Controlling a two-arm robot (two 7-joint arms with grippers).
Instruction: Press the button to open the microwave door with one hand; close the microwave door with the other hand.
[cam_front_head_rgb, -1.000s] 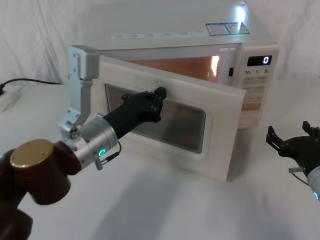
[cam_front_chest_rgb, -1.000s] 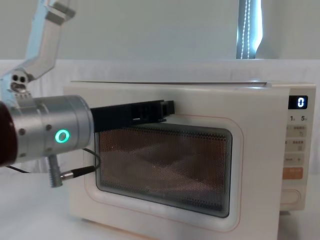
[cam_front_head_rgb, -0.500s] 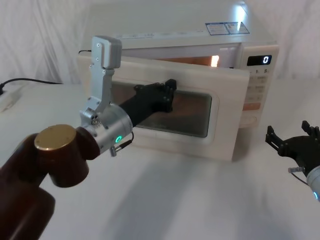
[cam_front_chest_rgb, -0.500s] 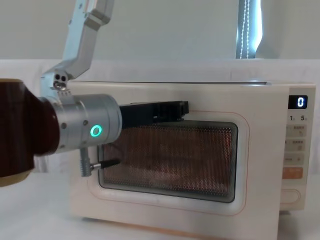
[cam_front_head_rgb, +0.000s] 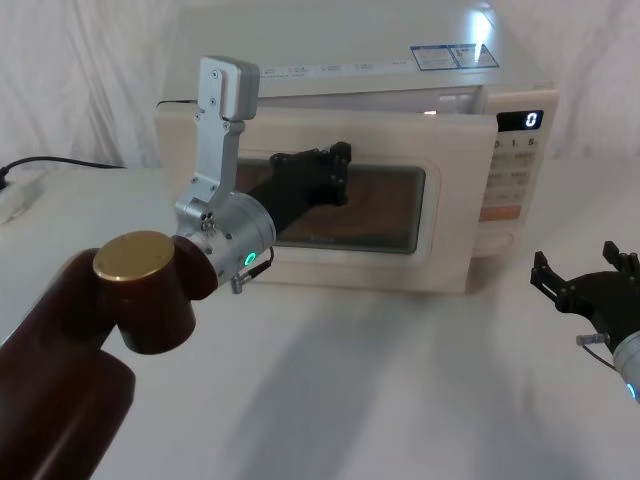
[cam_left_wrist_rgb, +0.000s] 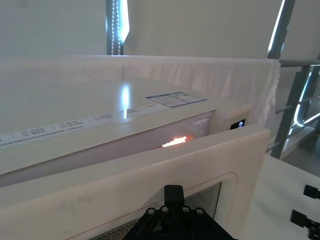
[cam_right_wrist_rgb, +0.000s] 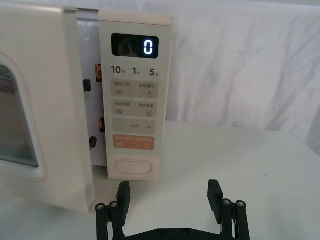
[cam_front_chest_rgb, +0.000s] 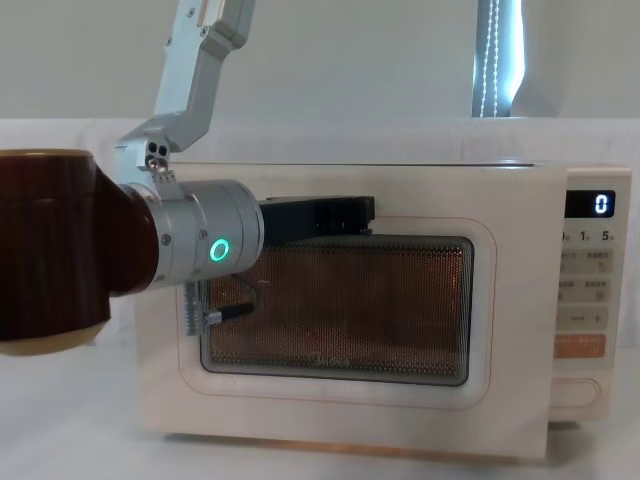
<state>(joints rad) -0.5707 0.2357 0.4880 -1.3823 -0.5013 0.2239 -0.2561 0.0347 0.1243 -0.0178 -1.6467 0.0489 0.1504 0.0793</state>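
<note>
Left claw (cam_front_head_rgb: 335, 172) pressed against the microwave door (cam_front_head_rgb: 455, 215), which stands just ajar.

Whether its fingers are spread or together I cannot tell. A thin gap shows at the door's latch edge beside the control panel (cam_right_wrist_rgb: 134, 95). The button (cam_right_wrist_rgb: 132, 167) sits lowest on the panel, untouched. The right claw (cam_right_wrist_rgb: 169, 199) hovers spread above the white surface (cam_front_head_rgb: 400, 380), apart from the microwave.

The microwave door (cam_front_head_rgb: 330, 205) is cream with a dark glass window, and it stands almost shut, with a thin gap at its right edge. The button (cam_right_wrist_rgb: 132, 167), a wide cream key, sits lowest on the control panel.
</note>
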